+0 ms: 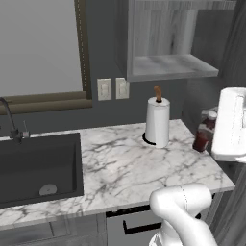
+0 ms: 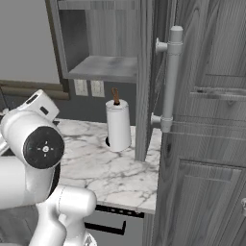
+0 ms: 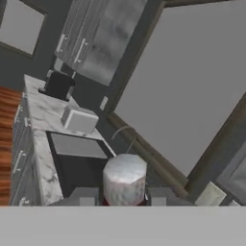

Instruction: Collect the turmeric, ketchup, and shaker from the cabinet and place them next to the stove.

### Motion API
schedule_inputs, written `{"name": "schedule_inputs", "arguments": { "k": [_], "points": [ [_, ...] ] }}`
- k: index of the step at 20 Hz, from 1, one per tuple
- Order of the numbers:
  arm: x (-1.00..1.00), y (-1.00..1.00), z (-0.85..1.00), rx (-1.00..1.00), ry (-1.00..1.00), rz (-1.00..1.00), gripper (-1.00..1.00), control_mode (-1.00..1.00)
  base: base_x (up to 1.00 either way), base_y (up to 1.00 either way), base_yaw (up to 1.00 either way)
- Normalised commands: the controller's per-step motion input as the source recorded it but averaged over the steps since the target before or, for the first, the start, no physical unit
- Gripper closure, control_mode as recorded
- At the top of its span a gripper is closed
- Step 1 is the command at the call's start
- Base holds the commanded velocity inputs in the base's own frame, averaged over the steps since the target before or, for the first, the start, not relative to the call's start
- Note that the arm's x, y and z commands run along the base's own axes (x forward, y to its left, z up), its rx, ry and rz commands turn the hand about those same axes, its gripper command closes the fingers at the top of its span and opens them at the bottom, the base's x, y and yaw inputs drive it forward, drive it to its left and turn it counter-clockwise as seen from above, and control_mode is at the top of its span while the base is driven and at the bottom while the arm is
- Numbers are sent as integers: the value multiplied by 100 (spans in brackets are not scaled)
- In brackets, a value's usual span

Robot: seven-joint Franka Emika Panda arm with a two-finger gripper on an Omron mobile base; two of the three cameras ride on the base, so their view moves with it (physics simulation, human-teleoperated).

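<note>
Carrying the ketchup in front of the marble counter, gripper clamped tight just below its cap; keep upright, swing clear of the paper-towel roll, set down beside the stove

You see: counter white, grey-veined marble | ketchup dark red | cabinet pale grey wood-grain | sink black

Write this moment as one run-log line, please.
gripper: shut on ketchup | ketchup: held in front of counter, right of paper roll
</note>
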Motion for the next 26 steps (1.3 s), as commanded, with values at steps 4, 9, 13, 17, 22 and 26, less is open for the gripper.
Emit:
{"name": "schedule_inputs", "arguments": {
  "k": [4, 9, 13, 17, 22, 26],
  "points": [
    [-45, 48, -23, -5, 0, 7, 100, 100, -13, 16, 3],
    [0, 0, 0, 0, 0, 0, 100, 100, -42, 67, 11],
    [0, 0, 0, 0, 0, 0, 100, 100, -33, 70, 16],
    [0, 0, 0, 0, 0, 0, 100, 100, -22, 72, 23],
    [0, 0, 0, 0, 0, 0, 100, 100, -20, 62, 34],
    [0, 0, 0, 0, 0, 0, 100, 100, -38, 38, 45]
  ]
}}
